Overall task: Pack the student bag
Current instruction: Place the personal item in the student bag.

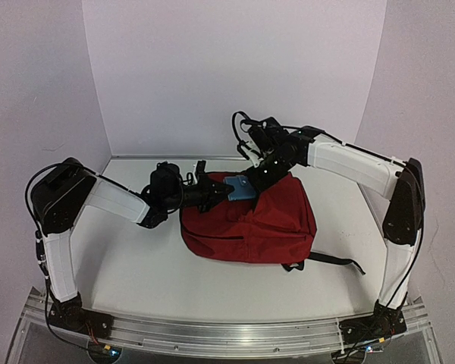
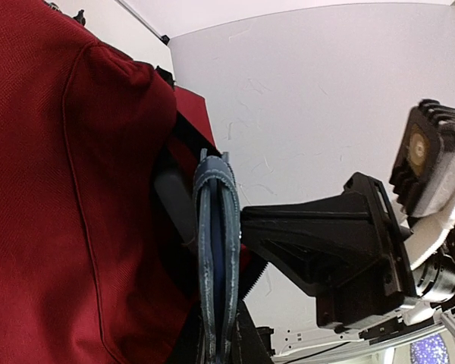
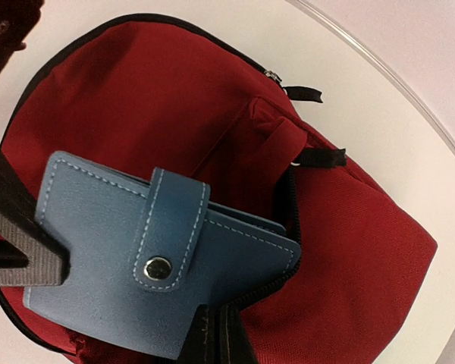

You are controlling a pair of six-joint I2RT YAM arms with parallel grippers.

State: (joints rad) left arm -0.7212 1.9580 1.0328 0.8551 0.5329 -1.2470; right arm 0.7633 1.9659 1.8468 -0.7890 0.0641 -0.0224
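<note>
Top external: slumped dark-red student bag (image 1: 250,224)

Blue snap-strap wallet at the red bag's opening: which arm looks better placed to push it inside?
Probably the left. The left fingers grip the blue stitched wallet by its end, lined up with the zipper opening of the dark red fabric backpack; the right fingers sit at the opening's edge.

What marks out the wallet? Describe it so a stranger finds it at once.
Find the dark red student bag mid-table. From its open zipper mouth pokes a blue wallet. It is the only blue thing, with pale stitching and a snap-button strap.
</note>
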